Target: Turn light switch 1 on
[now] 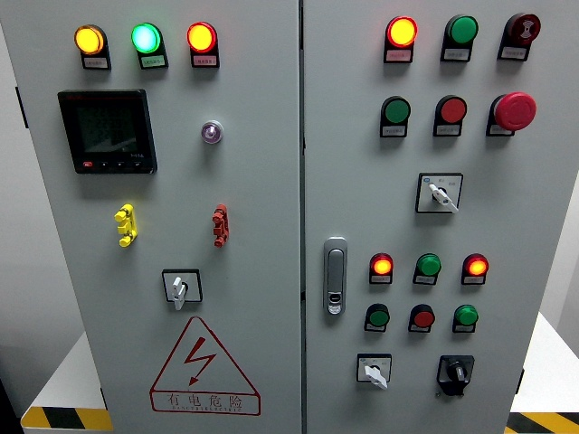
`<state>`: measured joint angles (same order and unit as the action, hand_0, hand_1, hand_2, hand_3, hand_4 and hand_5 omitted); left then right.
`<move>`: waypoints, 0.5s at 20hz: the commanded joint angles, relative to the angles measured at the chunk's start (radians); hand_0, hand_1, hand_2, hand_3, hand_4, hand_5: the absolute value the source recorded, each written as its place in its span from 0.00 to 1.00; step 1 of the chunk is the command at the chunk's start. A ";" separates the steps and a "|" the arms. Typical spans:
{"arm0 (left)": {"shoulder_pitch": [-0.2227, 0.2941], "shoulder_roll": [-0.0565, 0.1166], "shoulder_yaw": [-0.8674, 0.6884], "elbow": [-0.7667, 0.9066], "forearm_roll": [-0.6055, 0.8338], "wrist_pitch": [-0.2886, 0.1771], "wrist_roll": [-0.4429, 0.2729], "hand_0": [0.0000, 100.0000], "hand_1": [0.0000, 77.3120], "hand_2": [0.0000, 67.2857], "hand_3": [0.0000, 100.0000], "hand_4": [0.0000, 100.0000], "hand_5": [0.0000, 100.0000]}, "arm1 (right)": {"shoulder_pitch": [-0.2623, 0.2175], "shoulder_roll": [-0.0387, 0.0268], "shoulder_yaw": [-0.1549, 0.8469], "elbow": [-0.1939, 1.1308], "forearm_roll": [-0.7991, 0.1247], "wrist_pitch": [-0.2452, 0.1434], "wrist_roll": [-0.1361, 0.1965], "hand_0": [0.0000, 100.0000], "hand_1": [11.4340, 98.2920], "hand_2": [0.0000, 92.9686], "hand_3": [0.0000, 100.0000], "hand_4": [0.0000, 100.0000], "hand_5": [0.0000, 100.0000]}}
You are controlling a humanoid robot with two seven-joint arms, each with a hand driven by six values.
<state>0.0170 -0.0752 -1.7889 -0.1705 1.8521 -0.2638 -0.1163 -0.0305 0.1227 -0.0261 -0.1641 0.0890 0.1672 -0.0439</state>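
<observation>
A grey electrical cabinet fills the head view, split into a left door (253, 226) and a right door (525, 226). The left door carries a white rotary switch (180, 288) with its knob pointing down. On the right door sit a white rotary switch (440, 193), a lower white rotary switch (374, 370) and a black rotary switch (455, 372). Lit lamps glow yellow (89, 40), green (145, 38) and red (201, 37) on the left door. Neither of my hands shows in the view.
A black display (107, 131), a yellow connector (127, 225) and a red connector (220, 225) are on the left door. The right door has a handle lock (336, 276), a red emergency button (515, 110) and several push buttons. A high-voltage warning triangle (204, 369) sits low.
</observation>
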 commanded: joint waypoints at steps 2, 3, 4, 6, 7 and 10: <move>0.006 -0.008 -0.014 -0.151 0.018 0.000 -0.093 0.00 0.21 0.08 0.00 0.05 0.10 | 0.001 0.0000 0.000 0.000 0.000 0.000 -0.001 0.00 0.13 0.00 0.11 0.23 0.15; 0.007 -0.008 -0.011 -0.188 0.016 0.001 -0.124 0.00 0.22 0.10 0.01 0.10 0.13 | 0.001 0.0000 0.000 0.000 0.000 0.000 -0.001 0.00 0.13 0.00 0.11 0.23 0.15; 0.007 -0.008 -0.006 -0.239 0.016 0.001 -0.149 0.00 0.22 0.11 0.01 0.12 0.14 | 0.001 0.0000 0.000 0.000 0.000 0.000 -0.001 0.00 0.13 0.00 0.11 0.23 0.15; 0.011 -0.009 0.028 -0.341 -0.011 0.001 -0.157 0.00 0.24 0.14 0.04 0.19 0.16 | 0.001 0.0000 0.000 0.000 0.000 0.000 -0.001 0.00 0.13 0.00 0.11 0.23 0.15; 0.014 -0.009 0.052 -0.409 -0.052 0.001 -0.157 0.00 0.24 0.15 0.05 0.21 0.18 | 0.000 0.0000 0.000 0.000 0.000 0.000 0.001 0.00 0.13 0.00 0.11 0.23 0.15; 0.017 -0.009 0.091 -0.553 -0.161 0.005 -0.152 0.00 0.26 0.19 0.09 0.29 0.25 | 0.001 0.0000 0.000 0.000 0.000 0.000 -0.001 0.00 0.13 0.00 0.11 0.23 0.15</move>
<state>0.0326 -0.0844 -1.7175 -0.6427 1.7470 -0.2602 -0.2710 -0.0305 0.1227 -0.0261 -0.1641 0.0890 0.1672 -0.0442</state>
